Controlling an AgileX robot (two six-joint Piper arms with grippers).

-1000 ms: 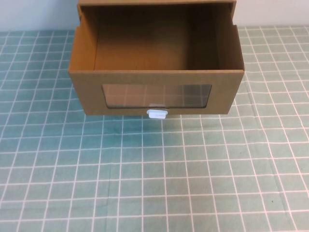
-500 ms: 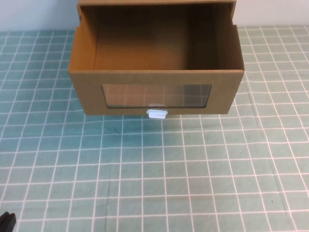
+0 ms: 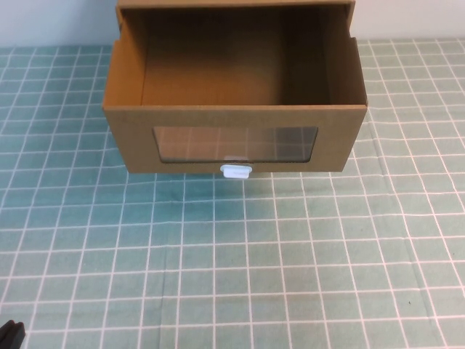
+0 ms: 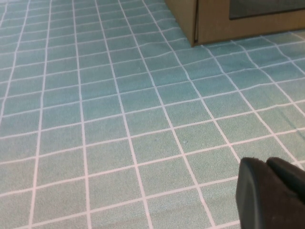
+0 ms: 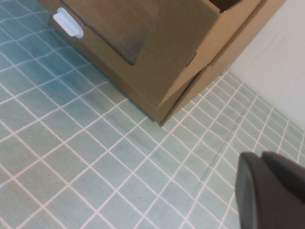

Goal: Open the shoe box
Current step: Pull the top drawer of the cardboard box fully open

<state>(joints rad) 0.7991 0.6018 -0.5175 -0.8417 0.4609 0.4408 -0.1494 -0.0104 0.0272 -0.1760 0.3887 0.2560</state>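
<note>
The brown cardboard shoe box [image 3: 131,138] stands at the far middle of the table. Its drawer is slid out toward me and shows an empty inside. The drawer's front has a clear window [image 3: 236,144] and a white handle [image 3: 236,171]. My left gripper [image 3: 9,334] shows only as a dark tip at the near left corner, far from the box; in its wrist view the left gripper [image 4: 264,162] is shut and empty. The right gripper [image 5: 259,157] hovers off the box's right front corner [image 5: 167,57], shut and empty, with the handle [image 5: 67,23] in sight.
A teal cloth with a white grid [image 3: 240,262] covers the table. A white wall [image 3: 51,22] rises behind the box. The box's outer sleeve [image 3: 352,14] sits at the back against that wall.
The left gripper's dark tip has come into the near left corner of the high view. The box has not moved.
</note>
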